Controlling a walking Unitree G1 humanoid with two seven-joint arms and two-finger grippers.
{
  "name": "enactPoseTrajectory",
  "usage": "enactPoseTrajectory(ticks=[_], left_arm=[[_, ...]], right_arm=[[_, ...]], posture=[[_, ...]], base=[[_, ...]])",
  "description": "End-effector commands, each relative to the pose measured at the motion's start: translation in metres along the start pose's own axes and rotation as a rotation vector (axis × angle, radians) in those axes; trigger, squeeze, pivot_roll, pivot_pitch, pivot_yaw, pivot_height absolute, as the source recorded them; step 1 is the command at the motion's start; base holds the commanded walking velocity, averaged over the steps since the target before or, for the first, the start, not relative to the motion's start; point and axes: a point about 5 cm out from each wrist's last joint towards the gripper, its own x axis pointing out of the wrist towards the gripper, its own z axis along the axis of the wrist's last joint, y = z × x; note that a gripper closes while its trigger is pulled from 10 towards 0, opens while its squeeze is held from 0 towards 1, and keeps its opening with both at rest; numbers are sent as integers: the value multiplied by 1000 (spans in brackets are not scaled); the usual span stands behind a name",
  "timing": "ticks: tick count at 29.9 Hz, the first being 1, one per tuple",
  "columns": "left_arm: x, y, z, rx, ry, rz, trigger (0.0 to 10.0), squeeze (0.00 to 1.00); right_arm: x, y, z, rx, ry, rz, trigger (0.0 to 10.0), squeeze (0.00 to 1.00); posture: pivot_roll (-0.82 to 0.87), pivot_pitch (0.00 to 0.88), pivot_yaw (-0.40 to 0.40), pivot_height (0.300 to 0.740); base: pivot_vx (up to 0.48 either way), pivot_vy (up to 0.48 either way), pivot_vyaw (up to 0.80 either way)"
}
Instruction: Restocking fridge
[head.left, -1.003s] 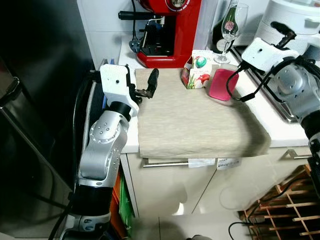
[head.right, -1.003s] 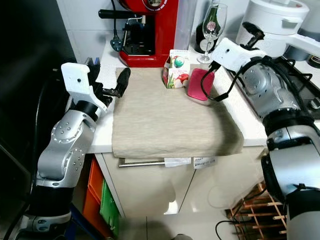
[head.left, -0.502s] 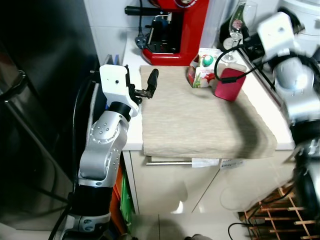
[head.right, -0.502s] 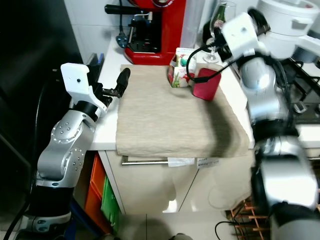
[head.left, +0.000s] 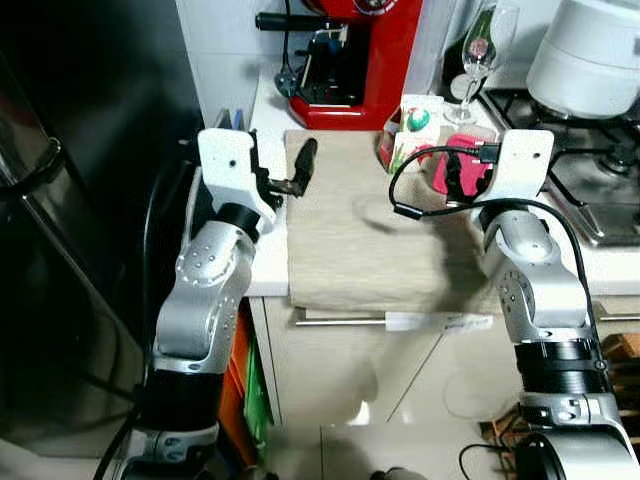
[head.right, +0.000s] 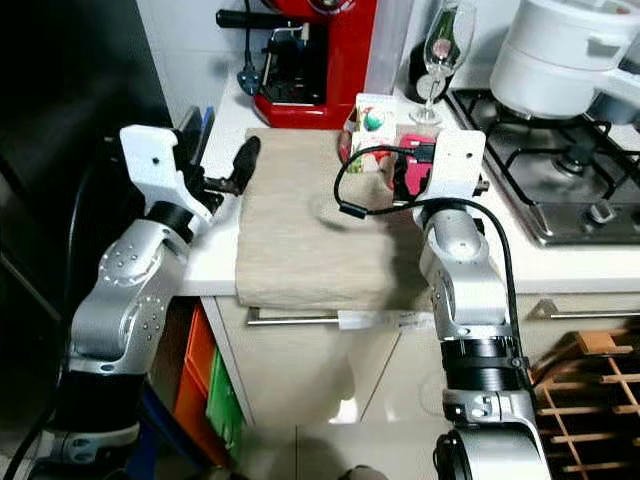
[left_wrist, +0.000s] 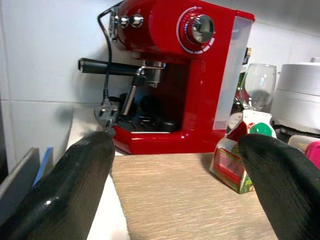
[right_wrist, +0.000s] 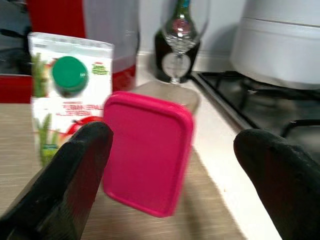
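Right pincer (right_wrist: 165, 165) lowered; pink container (right_wrist: 147, 152) ahead.

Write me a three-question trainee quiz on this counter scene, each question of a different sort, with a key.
1. True or false: the right gripper is shut on the pink box.
2. Which thing stands beside the pink box on the cloth? A) juice carton B) kettle C) bowl
3. Fill in: behind the cloth stands a red ____ machine.

Key:
1. False: its fingers are spread wide before the box, touching nothing.
2. A.
3. Coffee; the left gripper, open, faces it.
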Motion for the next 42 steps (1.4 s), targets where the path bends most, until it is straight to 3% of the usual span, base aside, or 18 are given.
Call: enactPoseTrajectory(ticks=[1, 4, 16, 21, 30, 35, 42], left_arm=[[1, -1, 0, -2, 6, -10, 10000, 0], [2, 0, 1, -7, 2, 0, 10000, 0], [4, -2, 1, -9, -5, -2, 10000, 0], [4, 0, 3, -2, -14, 3, 10000, 0], [4, 0, 1, 2, -11, 6, 10000, 0], [12, 2, 6, 26, -29, -4, 10000, 0], [19, 1, 12, 33, -46, -25, 10000, 0]], right_arm=[[-1, -1, 3, 11, 14, -16, 10000, 0], [-2, -7, 0, -1, 53, -59, 10000, 0], [17, -1, -8, 16, 138, -31, 10000, 0], [21, 7, 0, 36, 130, -8, 10000, 0], [12, 29, 6, 105, 132, 61, 10000, 0], [28, 52, 9, 99, 125, 86, 10000, 0], [39, 41, -3, 83, 156, 27, 10000, 0]], posture=[[-159, 55, 19, 735], [-160, 49, 16, 735], [-152, 31, 10, 735], [-138, 26, 3, 735], [-147, 13, 4, 735], [-106, 0, 11, 735], [-107, 0, 39, 735]], base=[[0, 0, 0], [0, 0, 0], [0, 0, 0], [0, 0, 0], [0, 0, 0], [0, 0, 0], [0, 0, 0]])
